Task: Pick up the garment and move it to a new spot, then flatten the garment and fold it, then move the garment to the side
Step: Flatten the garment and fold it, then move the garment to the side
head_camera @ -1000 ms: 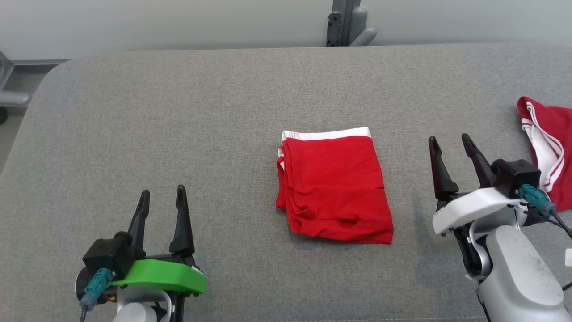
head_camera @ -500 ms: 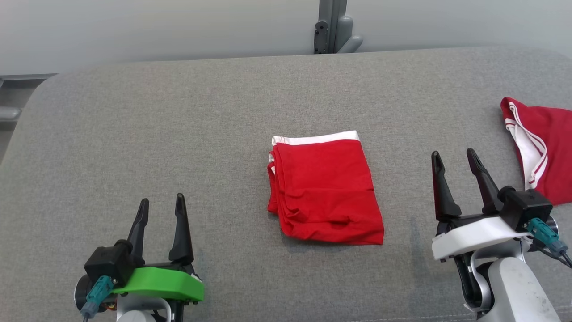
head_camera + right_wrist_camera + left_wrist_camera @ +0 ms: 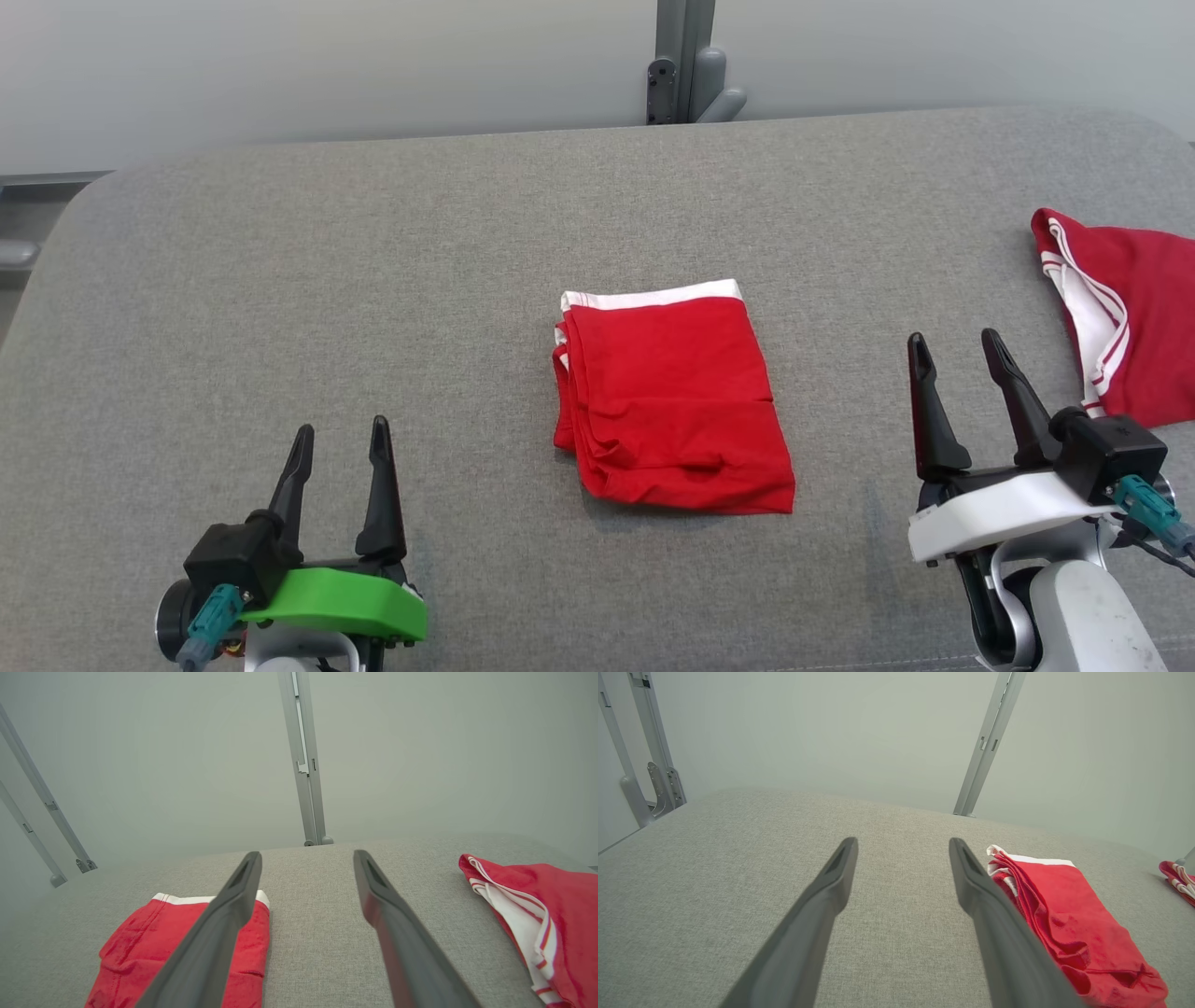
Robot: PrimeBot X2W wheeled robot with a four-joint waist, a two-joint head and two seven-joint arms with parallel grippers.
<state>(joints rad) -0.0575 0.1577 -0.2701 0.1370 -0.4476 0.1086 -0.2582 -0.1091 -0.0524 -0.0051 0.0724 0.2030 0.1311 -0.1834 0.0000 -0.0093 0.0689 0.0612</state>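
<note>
Folded red shorts (image 3: 672, 401) on tabletop (image 3: 373, 280) centre; left gripper (image 3: 341, 426) 7 o'clock, right gripper (image 3: 953, 336) 4 o'clock, both wide, empty (striped red garment (image 3: 1130, 308) 3 o'clock).

The red fabric garment with a white band (image 3: 672, 397) is folded into a neat-ish rectangle, lying flat around the middle of the grey fabric counter (image 3: 373, 280). White band's along the far edge, layered folds bunch down the left side, slight crease across the near half.
</note>
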